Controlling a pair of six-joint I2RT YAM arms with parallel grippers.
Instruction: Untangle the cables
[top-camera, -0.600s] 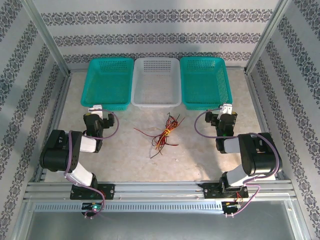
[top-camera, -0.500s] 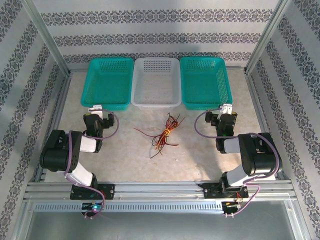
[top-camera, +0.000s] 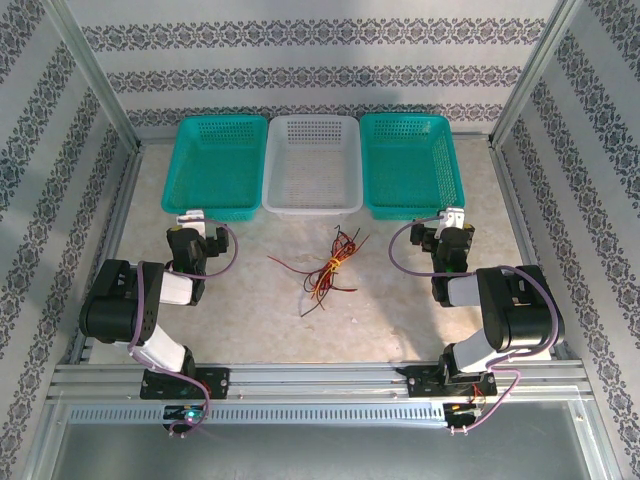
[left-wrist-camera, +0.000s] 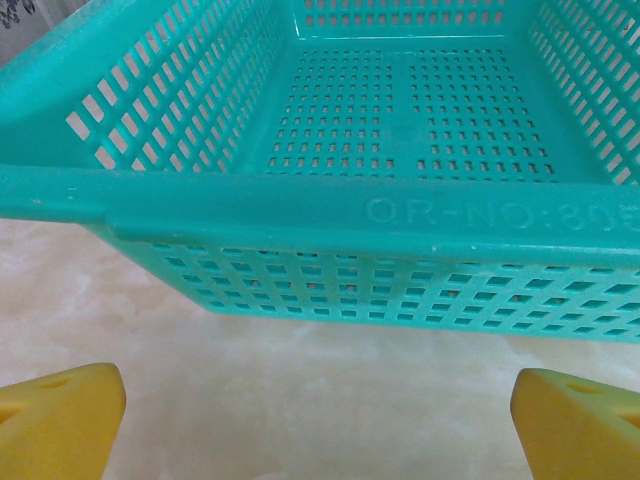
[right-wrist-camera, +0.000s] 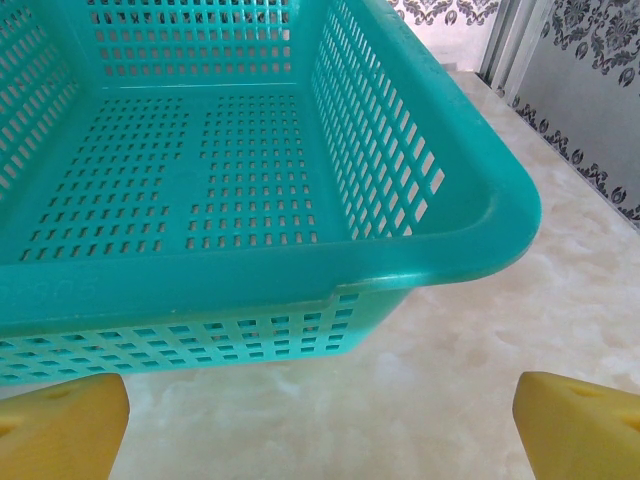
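The cables (top-camera: 328, 268) lie in a small tangle of red, black and yellow strands in the middle of the table, loose ends spreading left and toward the front. My left gripper (top-camera: 192, 222) rests far to their left, just in front of the left teal basket (left-wrist-camera: 330, 210). Its yellow fingers (left-wrist-camera: 60, 420) stand wide apart with bare table between them, so it is open. My right gripper (top-camera: 452, 222) sits far to the cables' right, facing the right teal basket (right-wrist-camera: 250, 290). Its yellow fingertips (right-wrist-camera: 575, 420) are also spread wide, holding nothing.
Three baskets line the back of the table: the left teal basket (top-camera: 215, 165), a white basket (top-camera: 313, 165) and the right teal basket (top-camera: 410, 165), all without contents. Metal frame rails (top-camera: 320, 380) border the table, and patterned walls close it in.
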